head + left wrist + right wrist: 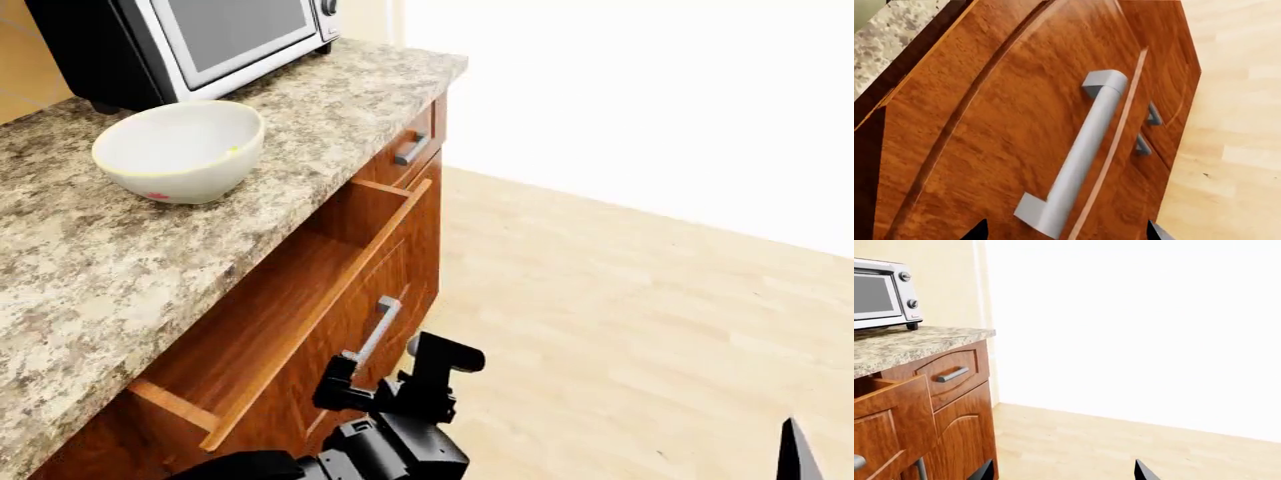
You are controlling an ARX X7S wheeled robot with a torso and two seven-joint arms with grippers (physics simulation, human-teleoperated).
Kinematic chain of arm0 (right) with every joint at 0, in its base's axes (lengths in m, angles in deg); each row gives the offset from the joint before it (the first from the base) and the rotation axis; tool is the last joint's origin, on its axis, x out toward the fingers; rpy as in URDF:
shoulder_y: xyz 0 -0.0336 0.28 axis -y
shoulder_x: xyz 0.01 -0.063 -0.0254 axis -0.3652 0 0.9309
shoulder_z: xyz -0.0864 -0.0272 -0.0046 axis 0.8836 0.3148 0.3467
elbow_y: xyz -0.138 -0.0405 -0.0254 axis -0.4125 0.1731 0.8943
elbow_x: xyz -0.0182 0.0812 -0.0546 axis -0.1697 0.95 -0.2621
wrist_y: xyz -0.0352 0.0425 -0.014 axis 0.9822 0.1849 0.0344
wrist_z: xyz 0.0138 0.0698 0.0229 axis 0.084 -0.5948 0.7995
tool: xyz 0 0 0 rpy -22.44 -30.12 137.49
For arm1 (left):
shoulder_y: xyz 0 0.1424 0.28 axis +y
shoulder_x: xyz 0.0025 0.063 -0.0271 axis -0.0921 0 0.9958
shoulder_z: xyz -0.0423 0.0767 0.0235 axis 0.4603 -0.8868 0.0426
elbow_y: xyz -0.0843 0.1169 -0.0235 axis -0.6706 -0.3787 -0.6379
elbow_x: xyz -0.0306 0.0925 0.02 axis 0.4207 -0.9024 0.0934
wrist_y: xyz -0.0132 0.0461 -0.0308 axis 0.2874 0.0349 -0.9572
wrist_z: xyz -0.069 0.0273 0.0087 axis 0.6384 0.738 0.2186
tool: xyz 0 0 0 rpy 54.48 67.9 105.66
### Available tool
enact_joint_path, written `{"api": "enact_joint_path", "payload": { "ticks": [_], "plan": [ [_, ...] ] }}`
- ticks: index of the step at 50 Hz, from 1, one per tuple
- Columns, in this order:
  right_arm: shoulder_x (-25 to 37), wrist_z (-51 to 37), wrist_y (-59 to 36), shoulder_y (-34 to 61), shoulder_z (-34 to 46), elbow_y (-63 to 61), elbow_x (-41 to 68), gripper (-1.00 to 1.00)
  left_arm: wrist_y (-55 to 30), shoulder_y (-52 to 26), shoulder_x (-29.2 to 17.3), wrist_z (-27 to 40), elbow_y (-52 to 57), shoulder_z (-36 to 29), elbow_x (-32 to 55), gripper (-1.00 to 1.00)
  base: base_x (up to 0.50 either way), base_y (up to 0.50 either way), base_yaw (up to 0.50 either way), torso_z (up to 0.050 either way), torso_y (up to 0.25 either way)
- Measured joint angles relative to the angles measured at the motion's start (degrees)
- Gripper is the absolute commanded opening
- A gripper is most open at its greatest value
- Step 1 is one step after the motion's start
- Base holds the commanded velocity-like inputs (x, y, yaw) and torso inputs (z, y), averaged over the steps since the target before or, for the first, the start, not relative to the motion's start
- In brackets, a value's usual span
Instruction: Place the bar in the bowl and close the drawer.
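One toaster oven (pixel 187 40) behind the bowl (pixel 180 150).

My left arm reaches forward and low in the head view, its dark wrist housing leading to my left gripper (pixel 387 370). Its two black fingers (pixel 441 352) are spread apart with open air between them, holding nothing. In the left wrist view only the two dark fingertips (pixel 977 231) show, widely separated. My right arm is almost out of sight: the head view shows one dark pointed tip. In the right wrist view my right gripper (pixel 1064 471) shows two dark fingertips set well apart, gripping nothing.
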Motion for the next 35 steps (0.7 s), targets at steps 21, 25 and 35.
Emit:
{"api": "enact_joint_path", "payload": {
  "ticks": [21, 25, 35],
  "plan": [
    [0.0, -1.4, 0.0, -0.3, 0.1, -0.3, -1.7, 1.0, -0.3, 0.4, 0.0, -1.2, -7.5, -0.6, -1.8, 1.0, 0.0, 0.0, 0.0, 0.0, 0.0],
    [0.0, -2.0, 0.0, -0.4, 0.2, -0.4, -2.3, 1.0, -0.5, 0.4, 0.0, -1.3, -8.7, -0.6, -2.0, 1.0, 0.0, 0.0, 0.0, 0.0, 0.0],
    [0.0, -2.9, 0.0, -0.6, 0.3, -0.6, -3.3, 1.0, -0.5, 0.0, 0.0, -2.0, -11.8, -0.5, -1.9, 1.0, 0.0, 0.0, 0.0, 0.0, 0.0]
  ]
}}
